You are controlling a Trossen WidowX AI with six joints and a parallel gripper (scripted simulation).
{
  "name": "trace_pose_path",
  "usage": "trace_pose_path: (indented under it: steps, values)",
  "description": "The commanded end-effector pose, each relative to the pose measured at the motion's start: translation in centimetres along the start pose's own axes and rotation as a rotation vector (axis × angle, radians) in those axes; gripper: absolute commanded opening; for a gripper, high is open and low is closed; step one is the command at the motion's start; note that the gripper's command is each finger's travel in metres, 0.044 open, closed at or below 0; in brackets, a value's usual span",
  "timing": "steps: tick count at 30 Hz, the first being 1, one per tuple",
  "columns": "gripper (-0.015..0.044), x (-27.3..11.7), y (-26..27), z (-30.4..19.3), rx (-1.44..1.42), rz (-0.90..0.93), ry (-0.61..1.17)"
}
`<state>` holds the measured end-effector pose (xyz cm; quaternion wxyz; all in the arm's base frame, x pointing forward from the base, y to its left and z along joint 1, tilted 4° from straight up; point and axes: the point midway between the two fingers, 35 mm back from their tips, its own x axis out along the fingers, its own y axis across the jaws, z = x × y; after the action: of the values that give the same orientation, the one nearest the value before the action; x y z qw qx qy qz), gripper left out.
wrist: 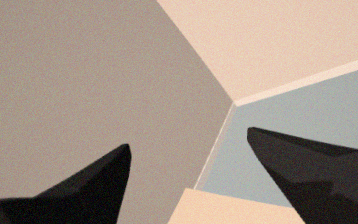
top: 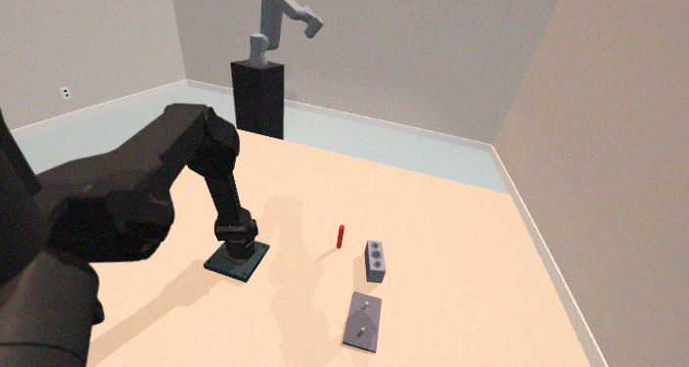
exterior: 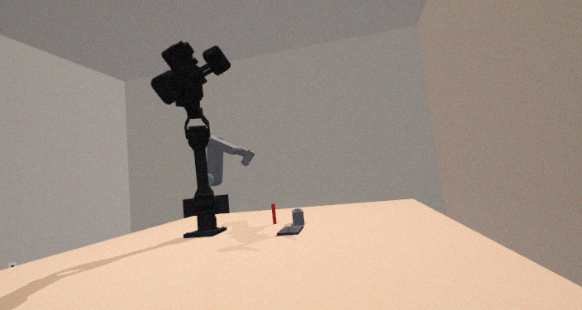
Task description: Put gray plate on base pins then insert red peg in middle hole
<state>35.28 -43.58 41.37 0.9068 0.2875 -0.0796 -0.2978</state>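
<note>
The gray plate (top: 375, 276) (exterior: 298, 219) is a thick block with three holes facing up, and it stands on the table beside the base, not on it. The base (top: 373, 322) (exterior: 294, 231) lies flat with two short pale pins (top: 366, 304) (top: 361, 331) pointing up. The red peg (top: 340, 237) (exterior: 274, 214) stands upright on the table, to the left of the plate in the top and exterior views. My gripper (wrist: 189, 141) is open, with nothing between its fingers. The wrist view shows none of the task's objects. The fingertips are not clear in the top and exterior views.
My arm's dark mounting plate (top: 245, 274) (exterior: 219, 231) is on the table (top: 440, 273) (exterior: 372, 264), left of the peg. A gray robot arm (top: 271, 21) (exterior: 215, 162) stands on a black pedestal (top: 259, 99) beyond the table's far edge. Walls surround the scene.
</note>
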Motion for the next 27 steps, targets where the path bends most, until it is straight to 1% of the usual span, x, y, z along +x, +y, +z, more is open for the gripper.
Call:
trace_pose_path:
  steps: [1, 2, 3, 8, 14, 21, 27]
  values:
    - [0.0426, 0.0, 0.0, 0.0, 0.000, 0.000, 0.000]
    - [0.0440, 0.1, 0.1, -0.3, 0.005, 0.000, 0.007]
    - [0.0440, 0.3, 0.6, -1.0, 0.021, 0.001, 0.027]
    - [0.0440, 1.4, 4.8, -8.5, 0.156, -0.010, 0.226]
    - [0.0440, 0.7, 9.4, -16.5, 0.269, -0.049, 0.443]
    - [0.0440, -2.5, 14.7, -25.7, 0.352, -0.133, 0.699]
    - [0.0440, -7.4, 18.3, -32.8, 0.368, -0.246, 0.909]
